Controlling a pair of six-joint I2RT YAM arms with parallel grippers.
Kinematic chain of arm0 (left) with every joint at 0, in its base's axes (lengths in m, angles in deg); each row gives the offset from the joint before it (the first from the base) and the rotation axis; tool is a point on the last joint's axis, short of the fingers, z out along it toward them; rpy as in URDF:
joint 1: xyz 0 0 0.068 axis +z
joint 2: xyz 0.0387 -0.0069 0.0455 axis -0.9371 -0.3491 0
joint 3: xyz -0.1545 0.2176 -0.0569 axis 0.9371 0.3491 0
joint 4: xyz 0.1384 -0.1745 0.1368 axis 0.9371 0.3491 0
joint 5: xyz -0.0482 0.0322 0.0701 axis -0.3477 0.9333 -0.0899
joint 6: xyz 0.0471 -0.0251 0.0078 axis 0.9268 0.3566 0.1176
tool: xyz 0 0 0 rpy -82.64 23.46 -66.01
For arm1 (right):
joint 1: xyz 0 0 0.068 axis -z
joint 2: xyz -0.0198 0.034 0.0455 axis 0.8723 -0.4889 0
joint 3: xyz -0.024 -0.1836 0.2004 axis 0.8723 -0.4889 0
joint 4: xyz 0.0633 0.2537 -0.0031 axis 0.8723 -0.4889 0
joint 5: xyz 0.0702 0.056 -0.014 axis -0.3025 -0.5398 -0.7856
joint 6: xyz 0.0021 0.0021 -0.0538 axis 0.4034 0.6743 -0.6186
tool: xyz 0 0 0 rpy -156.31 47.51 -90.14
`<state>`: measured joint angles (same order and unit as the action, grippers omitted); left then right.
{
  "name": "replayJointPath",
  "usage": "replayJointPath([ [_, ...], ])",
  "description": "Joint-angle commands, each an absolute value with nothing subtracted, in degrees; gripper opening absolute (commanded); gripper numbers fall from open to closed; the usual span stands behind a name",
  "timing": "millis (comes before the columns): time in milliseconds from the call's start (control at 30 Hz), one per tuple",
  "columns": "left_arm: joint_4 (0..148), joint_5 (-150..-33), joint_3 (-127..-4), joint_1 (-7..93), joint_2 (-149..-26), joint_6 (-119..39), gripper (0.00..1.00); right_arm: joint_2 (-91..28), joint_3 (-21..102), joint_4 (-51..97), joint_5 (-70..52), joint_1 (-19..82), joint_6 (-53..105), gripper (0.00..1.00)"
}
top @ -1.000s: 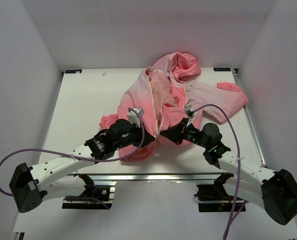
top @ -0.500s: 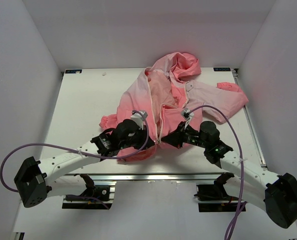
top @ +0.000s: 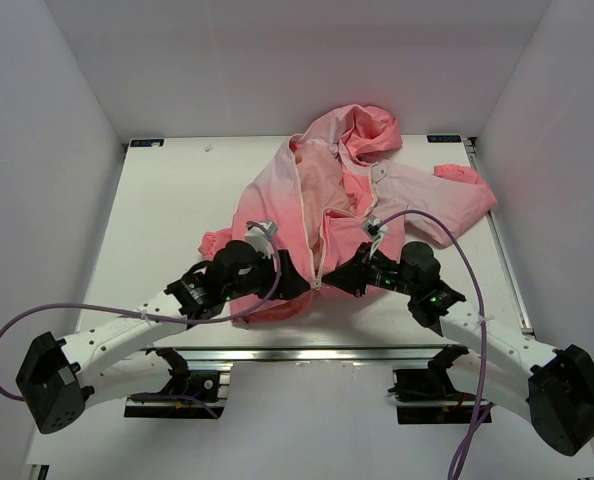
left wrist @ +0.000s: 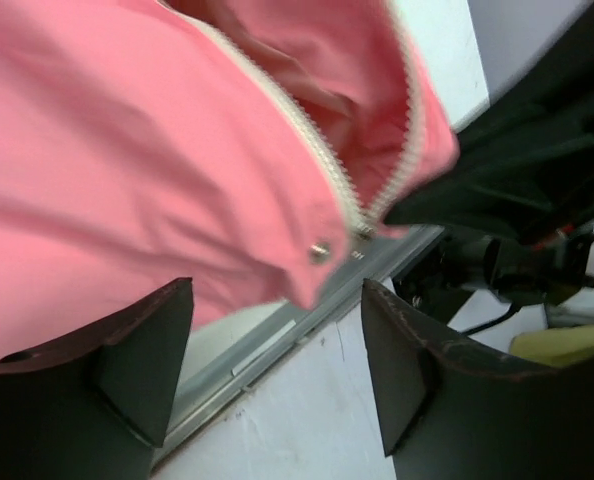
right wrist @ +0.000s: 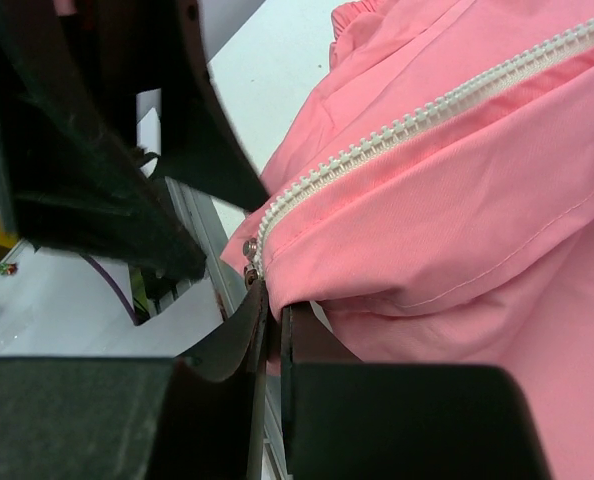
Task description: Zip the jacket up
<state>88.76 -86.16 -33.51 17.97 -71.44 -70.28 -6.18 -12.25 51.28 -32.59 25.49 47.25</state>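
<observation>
Top and wrist views of the zipping task. The jacket [top: 347, 190] lay opened on the white desk [top: 167, 210], spread from the desk's centre toward 1 o'clock. Its hood was at 12 o'clock, one sleeve reached toward 3 o'clock, and the coral hem lay at 6 o'clock near the front edge.

Both arms converged on that hem, where the two lower ends of the white zipper [right wrist: 407, 125] met. This was probably because the zipper must be joined at the bottom before it can be run upward. The right fingers [top: 335, 277] were narrowed to a slit, apparently pinching the hem fabric just under the zipper's lowest teeth. That grip would anchor one front panel and lift it slightly off the desk. The left fingers [top: 295, 282] were spread wide and held nothing. In the left wrist view they flanked the other hem corner, with its small metal stud [left wrist: 320, 250] above the gap between them. The pose suggested an approach to grasp that corner.

The slider could be made out at the bottom, where the two zipper sides met, and the front remained unzipped.

The desk was flat, matte and white, with a metal rail [top: 297, 352] along its 6 o'clock edge. Plain white walls [top: 57, 120] enclosed it at 9, 12 and 3 o'clock.
</observation>
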Motion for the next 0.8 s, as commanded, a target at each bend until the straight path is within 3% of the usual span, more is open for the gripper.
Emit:
replayJointPath([
  [0,82.0,-94.5,-30.0,25.1,-69.4,-71.9,0.78,-5.8,-11.6,55.2,-33.6,25.8,47.1,0.0],
  [133,69.0,-106.9,-24.1,31.9,-70.4,-74.0,0.8,-5.6,-11.7,55.9,-33.7,25.8,47.4,0.0],
  [267,62.2,-114.0,-24.3,31.9,-73.7,-73.2,0.82,-5.9,-11.8,56.7,-33.9,25.8,47.9,0.0],
  [533,57.8,-118.4,-24.8,32.0,-75.5,-73.2,0.86,-6.2,-11.7,56.5,-33.4,25.8,47.9,0.0],
  [767,54.3,-122.5,-25.5,32.0,-79.5,-74.4,0.76,-5.9,-11.6,58.2,-32.7,25.8,48.1,0.0],
])
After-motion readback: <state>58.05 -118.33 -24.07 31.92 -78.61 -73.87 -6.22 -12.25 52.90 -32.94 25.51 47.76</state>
